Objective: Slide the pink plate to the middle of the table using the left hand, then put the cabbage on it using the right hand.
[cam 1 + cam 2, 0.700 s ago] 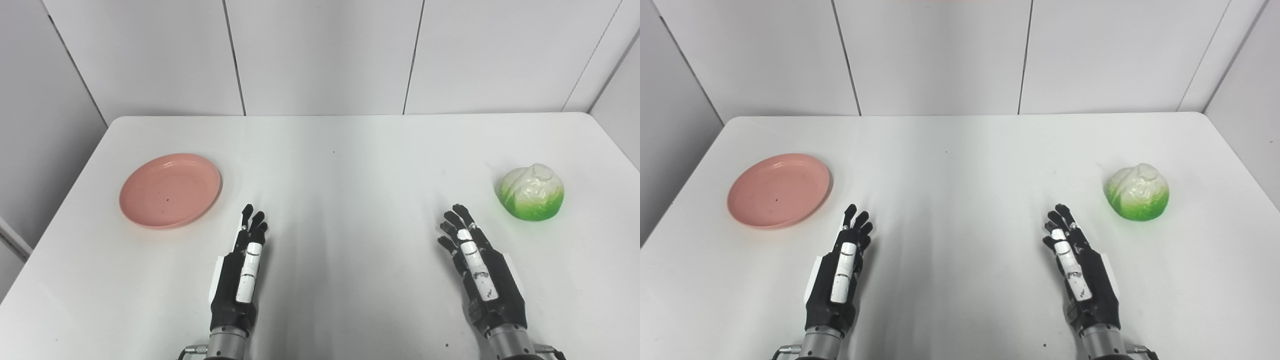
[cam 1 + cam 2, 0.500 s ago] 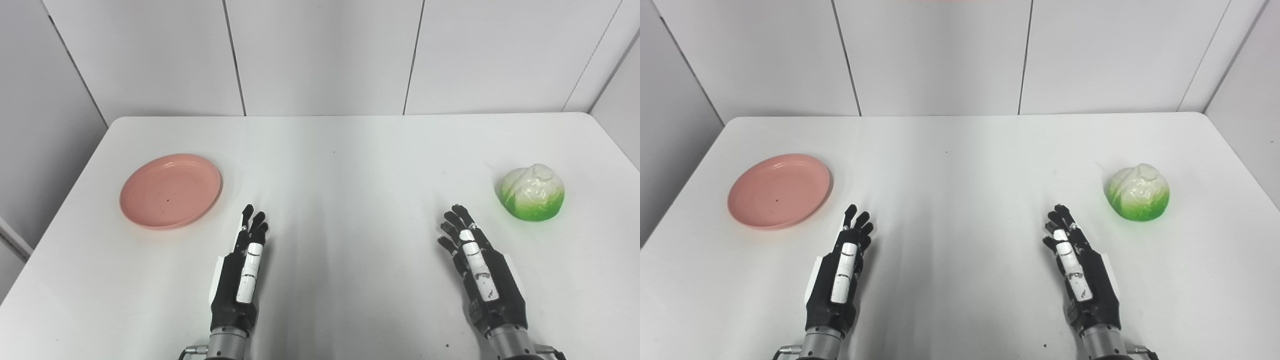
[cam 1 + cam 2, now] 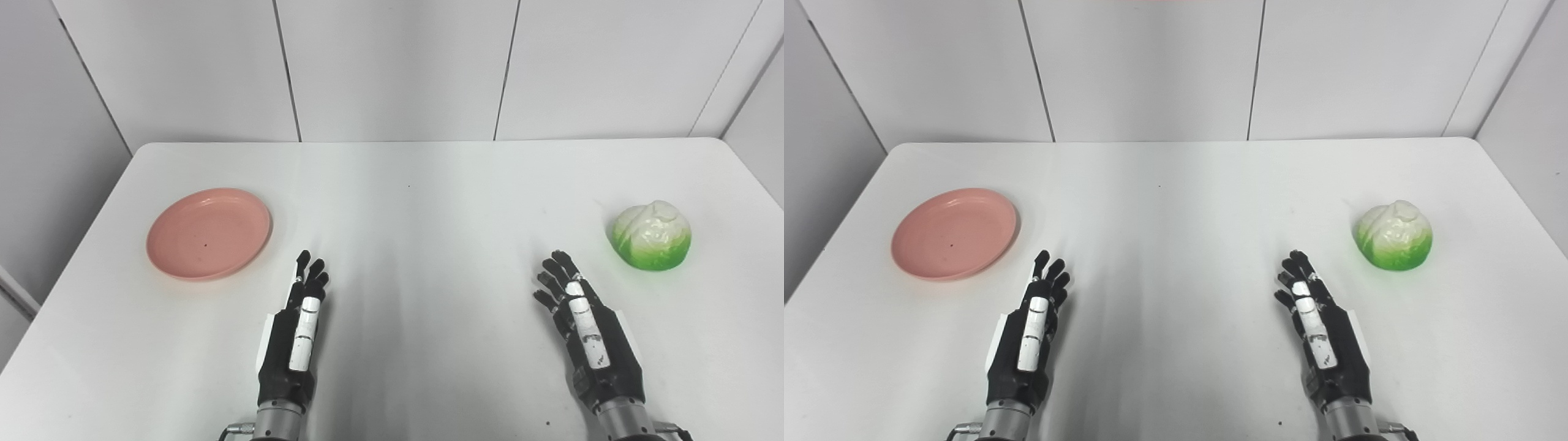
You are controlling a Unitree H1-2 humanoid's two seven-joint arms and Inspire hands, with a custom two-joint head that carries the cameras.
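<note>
— left hand (image 3: 294, 343): flat over the white table (image 3: 416, 202), fingers stretched forward and a little apart, holding nothing. same spot and same pose as 0.7 s ago.

— and the right hand (image 3: 588, 337)?

— also released, fingers spread, nothing in its grasp. not shifted since the earlier frame.

— pink plate (image 3: 209, 233)?

— on the table's left part, well away from its middle, lying flat and bare. beyond and to the left of the left hand, near its fingertips but not touching. not moved since the earlier frame.

— cabbage (image 3: 652, 236)?

— on the table's right part, close to the right edge, white on top and green below. beyond and to the right of the right hand, apart from it. same place as before.

— anything at the table's middle?

— only bare white surface with a small dark speck (image 3: 410, 185) toward the far side.
</note>
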